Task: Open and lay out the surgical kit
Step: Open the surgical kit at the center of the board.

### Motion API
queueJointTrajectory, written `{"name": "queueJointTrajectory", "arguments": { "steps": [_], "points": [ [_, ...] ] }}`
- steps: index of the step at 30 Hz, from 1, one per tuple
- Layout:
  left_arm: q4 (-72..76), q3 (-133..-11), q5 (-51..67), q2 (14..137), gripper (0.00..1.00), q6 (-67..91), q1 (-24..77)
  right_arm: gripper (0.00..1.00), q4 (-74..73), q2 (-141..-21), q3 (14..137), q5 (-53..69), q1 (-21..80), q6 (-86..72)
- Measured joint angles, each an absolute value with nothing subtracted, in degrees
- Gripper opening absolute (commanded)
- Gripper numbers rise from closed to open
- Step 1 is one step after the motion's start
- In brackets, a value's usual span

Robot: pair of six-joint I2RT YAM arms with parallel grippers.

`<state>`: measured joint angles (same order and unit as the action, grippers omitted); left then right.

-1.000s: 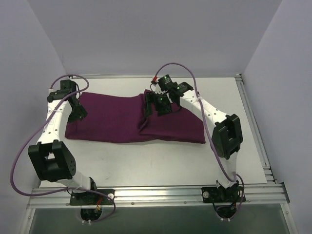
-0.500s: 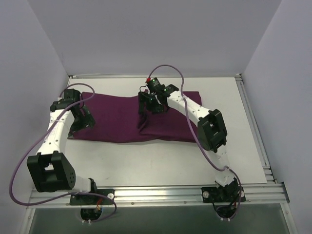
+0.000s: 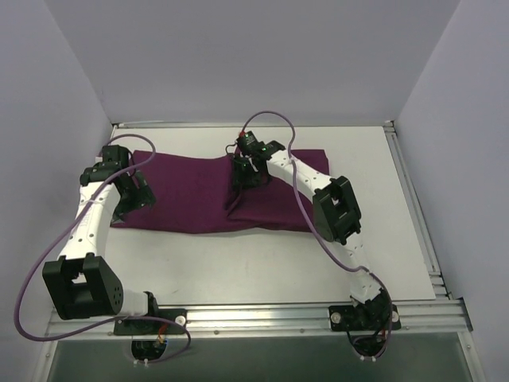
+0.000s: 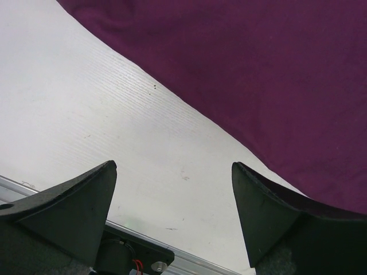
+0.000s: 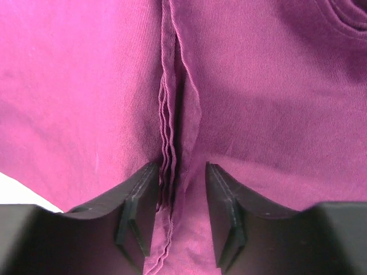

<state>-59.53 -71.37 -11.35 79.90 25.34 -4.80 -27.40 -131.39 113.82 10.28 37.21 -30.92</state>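
The surgical kit shows only as a dark purple cloth wrap (image 3: 187, 195), folded flat across the table; what is inside it is hidden. A hemmed fold edge (image 5: 170, 114) runs down the wrap's middle. My right gripper (image 3: 243, 177) points down onto that fold, and in the right wrist view the right gripper (image 5: 181, 167) has its jaws half narrowed either side of the layered hem, with a gap still showing. My left gripper (image 3: 135, 193) hovers at the wrap's left end. In the left wrist view the left gripper (image 4: 174, 166) is wide open over bare table beside the cloth (image 4: 275, 69), holding nothing.
White tabletop (image 3: 262, 255) lies in front of the wrap. A metal rail (image 3: 262, 318) runs along the near edge, and another rail (image 3: 413, 207) runs along the right side. Purple cables loop from both arms. Pale walls enclose the back and sides.
The right gripper shifted left and down onto the wrap's middle fold, and its jaws narrowed around the hem. The left gripper came forward from the back-left corner along the wrap's left end.
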Motion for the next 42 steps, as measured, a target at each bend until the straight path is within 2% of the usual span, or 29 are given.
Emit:
{"name": "queueJointTrajectory", "arguments": {
  "steps": [2, 3, 8, 14, 18, 22, 23, 24, 26, 27, 29, 30, 31, 33, 35, 37, 38, 39, 40, 41, 42],
  "points": [
    [-59.3, -71.4, -10.9, 79.7, 0.90, 25.2, -4.7, 0.15, -27.3, -131.4, 113.8, 10.4, 37.2, -30.9],
    [-59.2, -71.4, -10.5, 79.7, 0.89, 25.1, -4.7, 0.00, -27.4, -131.4, 113.8, 10.5, 37.2, -30.9],
    [-58.8, -71.1, -10.0, 79.7, 0.89, 24.9, -4.6, 0.00, -29.2, -131.4, 114.7, 9.4, 36.7, -30.5],
    [-57.6, -70.9, -9.5, 79.8, 0.89, 24.9, -4.6, 0.00, -36.3, -128.6, 116.1, -0.2, 31.4, -27.9],
    [-56.7, -69.8, -9.3, 80.0, 0.89, 24.9, -4.5, 0.00, -38.9, -118.7, 109.4, -9.5, 21.7, -25.3],
    [-56.6, -69.2, -9.0, 80.7, 0.89, 24.9, -4.2, 0.00, -39.6, -104.9, 98.4, -18.4, 5.2, -22.3],
    [-56.6, -69.2, -8.9, 80.9, 0.89, 24.9, -4.1, 0.02, -39.3, -102.3, 96.2, -19.9, 0.5, -21.4],
    [-56.5, -69.2, -8.9, 81.1, 0.89, 24.9, -4.0, 0.12, -39.0, -100.5, 94.2, -21.3, -4.2, -20.5],
    [-56.5, -69.2, -8.8, 81.5, 0.89, 24.9, -3.8, 0.18, -39.3, -99.3, 92.4, -25.7, -13.0, -18.7],
    [-56.5, -69.3, -8.8, 81.8, 0.89, 24.9, -3.8, 0.42, -39.8, -99.7, 92.3, -27.4, -15.3, -18.1],
    [-56.8, -69.5, -8.8, 82.6, 0.89, 24.9, -3.7, 0.60, -40.8, -100.9, 92.3, -29.5, -16.6, -17.2],
    [-56.8, -69.7, -8.8, 83.0, 0.89, 24.9, -3.7, 0.82, -41.4, -101.7, 92.4, -29.9, -15.9, -16.8],
    [-56.8, -69.9, -8.8, 83.3, 0.89, 24.8, -3.7, 0.93, -41.7, -102.3, 92.8, -30.2, -14.6, -16.6],
    [-56.7, -70.2, -8.8, 83.5, 0.89, 24.8, -3.7, 0.99, -41.8, -103.1, 94.0, -30.0, -10.9, -15.7],
    [-56.7, -70.3, -8.9, 83.5, 0.89, 24.8, -3.7, 0.99, -41.8, -103.9, 96.4, -28.7, -7.4, -15.7],
    [-56.5, -70.4, -9.0, 83.6, 0.86, 24.6, -3.7, 0.91, -40.2, -104.1, 98.0, -25.1, -4.3, -16.2],
    [-56.4, -70.4, -9.0, 83.8, 0.81, 24.6, -3.7, 0.87, -39.5, -104.1, 98.0, -23.4, -3.3, -16.5],
    [-56.3, -70.6, -9.0, 84.2, 0.74, 24.4, -3.7, 0.77, -38.9, -104.3, 97.8, -21.5, -2.7, -16.9],
    [-56.2, -70.8, -9.0, 84.7, 0.56, 24.4, -3.7, 0.69, -38.0, -104.6, 97.4, -19.6, -2.5, -17.3],
    [-56.0, -71.1, -8.9, 85.3, 0.44, 24.4, -3.7, 0.60, -36.4, -104.7, 96.1, -17.6, -2.5, -17.9],
    [-55.6, -71.3, -8.8, 86.1, 0.33, 24.3, -3.7, 0.33, -35.2, -104.9, 94.5, -15.6, -2.6, -18.5]
  ]
}}
